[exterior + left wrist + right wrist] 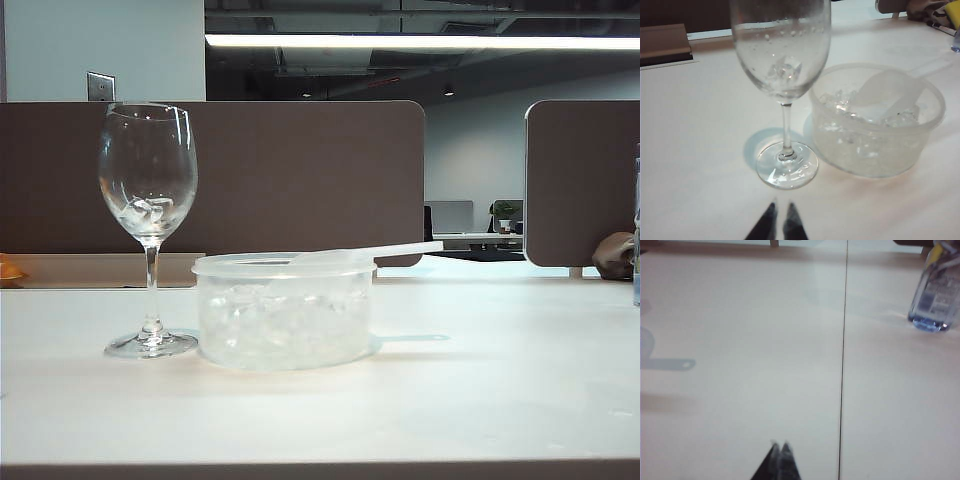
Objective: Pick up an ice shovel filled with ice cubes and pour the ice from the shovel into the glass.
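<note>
**Ice in the glass, shovel resting across the tub, both grippers clenched on nothing**

On my exterior view the glass (148,195) stands upright at the left of the white tabletop (480,400), its foot just beside the round clear plastic tub (284,310). A few ice cubes (143,212) sit at the bottom of its bowl. The tub holds a mass of more ice, and the ice shovel (375,252) lies across its rim, with the bowl over the tub and the thin handle sticking out level to the right, past the rim.

From the left wrist view I see the left gripper (780,222) low over the tabletop on the near side of the glass foot, apart from it, the two dark fingertips nearly together with only a thin gap and nothing between them. The same view shows the shovel bowl lying inside the tub on top of the ice.

The right gripper (779,460) shows in the right wrist view over bare tabletop, fingertips pressed together and empty. A clear bottle (936,295) with a bluish base stands far off to the right of it, and a dark seam (842,365) runs from near to far along the tabletop just to the right of the gripper.
</note>
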Controlling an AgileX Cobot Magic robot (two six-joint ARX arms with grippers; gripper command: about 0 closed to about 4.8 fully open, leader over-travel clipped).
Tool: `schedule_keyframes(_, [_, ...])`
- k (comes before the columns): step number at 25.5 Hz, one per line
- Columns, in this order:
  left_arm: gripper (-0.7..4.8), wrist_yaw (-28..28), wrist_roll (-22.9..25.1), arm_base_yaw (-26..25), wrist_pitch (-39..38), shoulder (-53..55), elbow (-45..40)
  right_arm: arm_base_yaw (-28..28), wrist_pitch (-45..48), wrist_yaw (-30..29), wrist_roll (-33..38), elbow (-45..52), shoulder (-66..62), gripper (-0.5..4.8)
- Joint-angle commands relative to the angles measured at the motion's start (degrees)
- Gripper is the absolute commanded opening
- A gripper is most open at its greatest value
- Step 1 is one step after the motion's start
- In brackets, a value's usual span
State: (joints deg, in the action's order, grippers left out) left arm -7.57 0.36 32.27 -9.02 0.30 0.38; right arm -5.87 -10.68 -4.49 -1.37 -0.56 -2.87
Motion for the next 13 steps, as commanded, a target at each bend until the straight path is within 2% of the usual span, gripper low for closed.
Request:
schedule_keyframes(1, [0.29,0.1,-0.2,-0.1,0.5,0.0,0.0,0.0,0.1,0.3,-0.2,-0.2,1.7,-0.05])
schedule_keyframes(13, [0.29,0.1,-0.2,-0.1,0.5,0.0,0.0,-0.3,0.2,0.3,-0.2,-0.2,2.8,-0.05])
